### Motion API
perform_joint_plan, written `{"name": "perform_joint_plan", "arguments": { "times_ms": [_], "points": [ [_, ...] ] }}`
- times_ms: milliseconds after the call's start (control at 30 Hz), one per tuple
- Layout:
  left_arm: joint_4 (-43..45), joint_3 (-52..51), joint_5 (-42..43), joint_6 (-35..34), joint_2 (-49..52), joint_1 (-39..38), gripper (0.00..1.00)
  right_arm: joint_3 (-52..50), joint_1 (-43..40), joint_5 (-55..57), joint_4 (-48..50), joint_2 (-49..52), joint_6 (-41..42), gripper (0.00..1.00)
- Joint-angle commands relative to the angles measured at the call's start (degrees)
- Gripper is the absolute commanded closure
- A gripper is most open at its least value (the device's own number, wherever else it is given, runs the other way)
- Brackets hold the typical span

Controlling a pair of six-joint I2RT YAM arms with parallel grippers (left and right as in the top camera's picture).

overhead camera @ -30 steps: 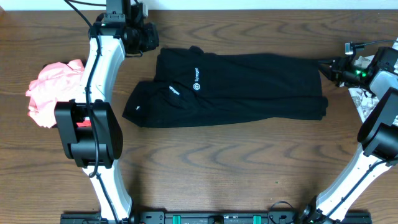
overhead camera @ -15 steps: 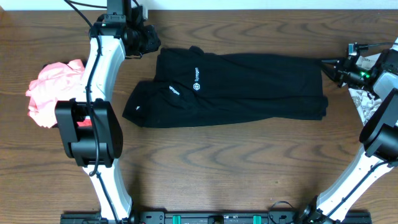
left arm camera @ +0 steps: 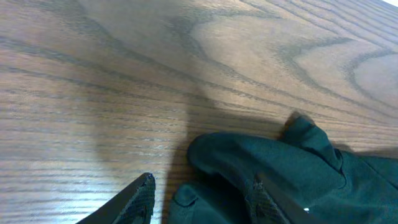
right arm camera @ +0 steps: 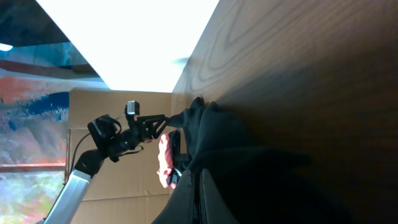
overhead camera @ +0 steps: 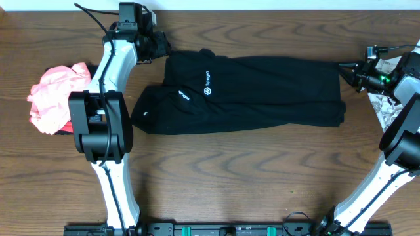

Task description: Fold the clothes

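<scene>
The clothes' large black garment (overhead camera: 249, 92) with small white logos lies spread flat across the table's middle. My left gripper (overhead camera: 157, 44) is at its top left corner. In the left wrist view that gripper (left arm camera: 204, 190) is open, and the bunched dark fabric (left arm camera: 273, 168) lies loose below its fingertips (left arm camera: 146, 186). My right gripper (overhead camera: 342, 67) is at the garment's upper right corner. Its fingers (right arm camera: 199, 193) are pressed together on the edge of the black cloth (right arm camera: 249, 162).
A crumpled coral-pink garment (overhead camera: 52, 95) lies at the left beside the left arm. A white leaf-patterned garment (overhead camera: 384, 108) sits at the far right under the right arm. Bare wooden table (overhead camera: 249, 177) extends in front of the black garment.
My left gripper has gone from shut to open, lowering toward the garment's top left corner. The right gripper drew slightly to the right with the cloth's edge, then stayed still.
</scene>
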Motion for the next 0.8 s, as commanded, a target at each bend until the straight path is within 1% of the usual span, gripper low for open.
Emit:
{"name": "perform_joint_plan", "arguments": {
  "times_ms": [0, 533, 700, 767],
  "points": [
    [0.8, 0.2, 2.9, 0.8, 1.7, 0.2, 0.49, 0.1, -0.4, -0.3, -0.2, 0.9, 0.3, 0.99],
    [2.2, 0.2, 3.7, 0.8, 3.6, -3.0, 0.48, 0.1, -0.5, -0.2, -0.2, 0.9, 0.3, 0.99],
    [2.0, 0.2, 3.7, 0.8, 3.6, -3.7, 0.49, 0.1, -0.5, 0.4, -0.2, 0.9, 0.3, 0.99],
    [1.9, 0.2, 3.7, 0.8, 3.6, -3.7, 0.51, 0.1, -0.5, 0.5, -0.2, 0.9, 0.3, 0.99]
  ]
}}
